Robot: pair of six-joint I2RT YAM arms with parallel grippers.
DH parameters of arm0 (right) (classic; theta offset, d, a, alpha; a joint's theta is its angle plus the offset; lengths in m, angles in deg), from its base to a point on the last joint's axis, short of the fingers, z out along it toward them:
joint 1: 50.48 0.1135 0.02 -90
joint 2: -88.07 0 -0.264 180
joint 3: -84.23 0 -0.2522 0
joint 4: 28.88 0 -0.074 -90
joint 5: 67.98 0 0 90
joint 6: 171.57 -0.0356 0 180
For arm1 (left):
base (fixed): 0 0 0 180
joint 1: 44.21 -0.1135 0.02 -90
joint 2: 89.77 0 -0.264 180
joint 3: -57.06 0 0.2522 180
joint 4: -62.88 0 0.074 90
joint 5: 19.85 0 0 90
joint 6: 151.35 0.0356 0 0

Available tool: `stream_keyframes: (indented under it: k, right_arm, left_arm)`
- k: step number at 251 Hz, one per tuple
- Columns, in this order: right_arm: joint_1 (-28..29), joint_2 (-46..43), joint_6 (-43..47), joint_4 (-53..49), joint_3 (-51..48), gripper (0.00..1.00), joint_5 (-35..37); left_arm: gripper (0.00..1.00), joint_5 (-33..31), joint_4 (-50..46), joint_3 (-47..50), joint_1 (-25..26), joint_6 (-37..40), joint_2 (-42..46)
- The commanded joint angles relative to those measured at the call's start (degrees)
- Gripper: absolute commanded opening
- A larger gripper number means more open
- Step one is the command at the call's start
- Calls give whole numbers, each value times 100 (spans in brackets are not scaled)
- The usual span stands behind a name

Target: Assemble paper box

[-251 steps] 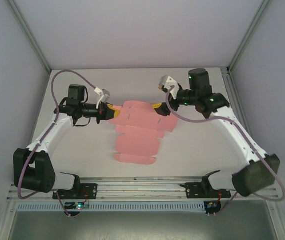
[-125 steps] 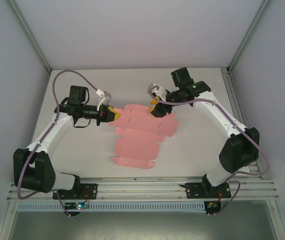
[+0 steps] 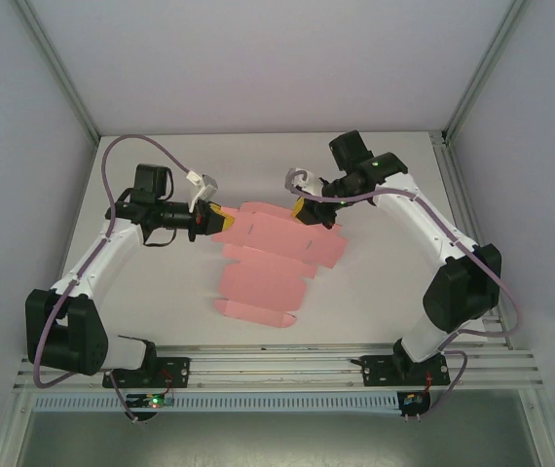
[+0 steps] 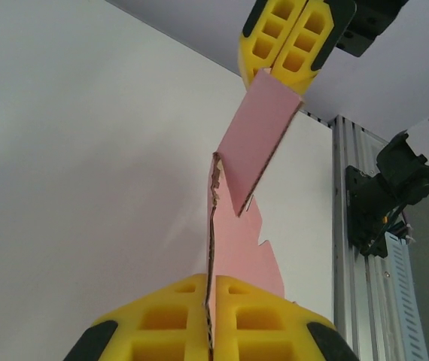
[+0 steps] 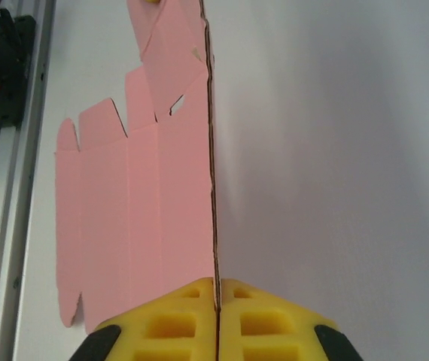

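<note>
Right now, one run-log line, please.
left claw: shut on paper box | right claw: shut on paper box | stage: sheet not assembled

Paper box point(image 3: 270, 261) between left pincer point(image 3: 222, 223) and right pincer point(image 3: 303, 208)

Bright, even, diffuse light reaches you throughout. Just ahead of the left gripper point(image 4: 208, 284), the pink thin-card die-cut sheet point(image 4: 263, 143) throws a faint, soft-edged shadow onto the matte white table point(image 4: 86, 150). The gripper's yellow foam pads point(image 4: 162, 323), nearest your lens, look slightly soft.
</note>
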Motion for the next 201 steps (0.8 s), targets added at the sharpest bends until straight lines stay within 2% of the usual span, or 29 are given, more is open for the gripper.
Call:
stream_keyframes:
  k: [1, 13, 20, 25, 31, 34, 58, 80, 93, 108, 151, 167, 201]
  right_arm:
    - [170, -155, 91, 18, -173, 1, 350]
    - [242, -214, -39, 273, -285, 0, 609]
    - [293, -266, -143, 478, -375, 0, 840]
    - [352, -302, -217, 636, -449, 0, 1055]
    - [409, -353, -261, 810, -549, 0, 1304]
    - [434, -383, -268, 893, -595, 0, 1429]
    - [621, -571, -214, 1400, -974, 0, 2081]
    - [627, -722, -249, 1710, -1210, 0, 2069]
    - [629, -790, -238, 1827, -1307, 0, 2041]
    - [631, -809, -325, 1943, -1341, 0, 2053]
    - [629, -669, -565, 2056, -1296, 0, 2056]
    - [638, -599, -539, 2144, -1317, 0, 2032]
    - [643, -571, -826, 2383, -1331, 0, 1895]
  left_arm:
    - [1, -122, 561, 71, 53, -338, 195]
    - [20, -265, 575, 62, 53, -499, 171]
    - [36, -368, 588, 43, 53, -627, 156]
    - [58, -464, 627, 44, 53, -748, 151]
    - [95, -614, 698, 44, 52, -932, 142]
    - [100, -718, 743, 49, 53, -1038, 141]
    - [100, -2113, 975, 5, 53, -2035, 156]
    - [100, -4030, 859, -169, 53, -3122, 96]
    - [100, -4569, 683, -320, 60, -3314, -16]
    - [100, -4357, 610, -419, 58, -3266, -203]
    - [100, -2440, 624, -582, 153, -2993, -636]
    - [100, -2363, 713, -623, 289, -2954, -728]
    - [100, -2712, 283, -925, 736, -2393, -984]
